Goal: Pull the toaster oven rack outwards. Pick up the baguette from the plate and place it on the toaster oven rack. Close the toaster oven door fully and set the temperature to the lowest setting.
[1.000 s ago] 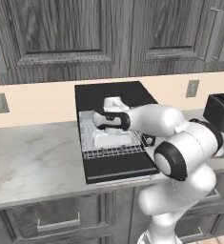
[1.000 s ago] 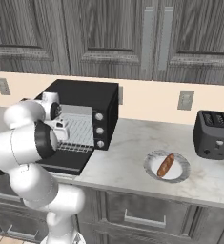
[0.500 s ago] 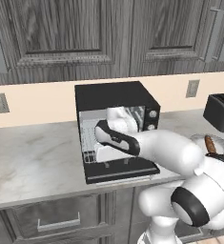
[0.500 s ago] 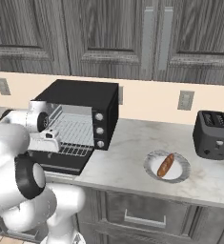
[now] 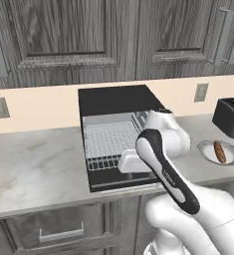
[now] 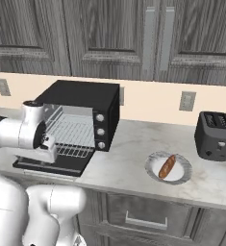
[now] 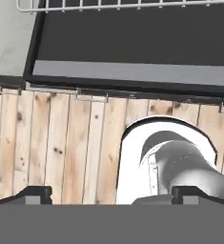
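Hand view: tool (image 7: 111,193) wide open, holding nothing, above door (image 7: 132,43) edge.
Rack (image 5: 111,144): beyond tool, partly out.
Risk: arm swing toward baguette (image 6: 167,166) may bump rack.

My toaster oven (image 6: 81,98) is black outside and pale grey inside, with a silver-grey wire rack (image 5: 111,144) and a black door (image 7: 132,43) edged by a grey bar. The baguette (image 6: 167,166) is orange-brown on a white-grey plate (image 6: 181,178). The counter (image 5: 34,164) is grey-veined marble, the cabinets (image 5: 63,35) dark grey woodgrain, the wall (image 6: 148,98) peach, the floor (image 7: 61,143) pale knotty planks, the toaster (image 6: 215,136) black.
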